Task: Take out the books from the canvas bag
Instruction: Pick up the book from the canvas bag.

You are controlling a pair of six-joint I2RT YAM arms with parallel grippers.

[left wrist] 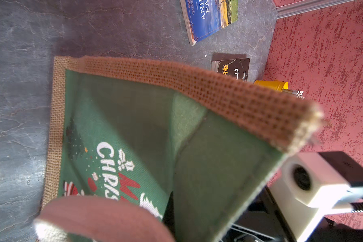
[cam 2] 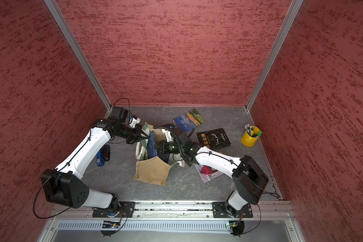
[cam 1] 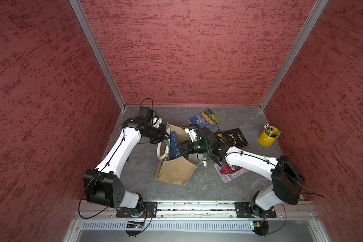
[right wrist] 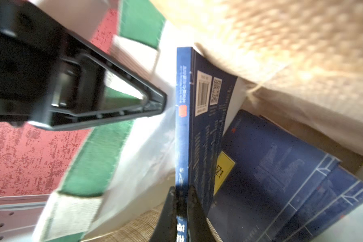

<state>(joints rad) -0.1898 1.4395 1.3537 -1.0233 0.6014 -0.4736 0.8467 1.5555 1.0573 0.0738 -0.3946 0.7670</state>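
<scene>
The canvas bag [cam 1: 176, 171] lies mid-table with its mouth open, and its green printed panel [left wrist: 134, 125] fills the left wrist view. My left gripper [cam 1: 167, 137] is shut on the bag's left rim. Inside the mouth, my right gripper [right wrist: 181, 192] is shut on the spine of a navy book [right wrist: 205, 125] that stands on edge. Two more navy books [right wrist: 281, 167] lie beside it in the bag. On the table lie the blue Animal Farm book [cam 1: 203, 119], a black book [cam 1: 235, 138] and a pink-red book [cam 1: 231, 171], the last partly under my right arm.
A yellow pencil cup [cam 1: 267, 137] stands at the right edge. A blue-and-black object [cam 2: 103, 156] lies under my left arm. Red walls close in the table on three sides, and a metal rail runs along the front.
</scene>
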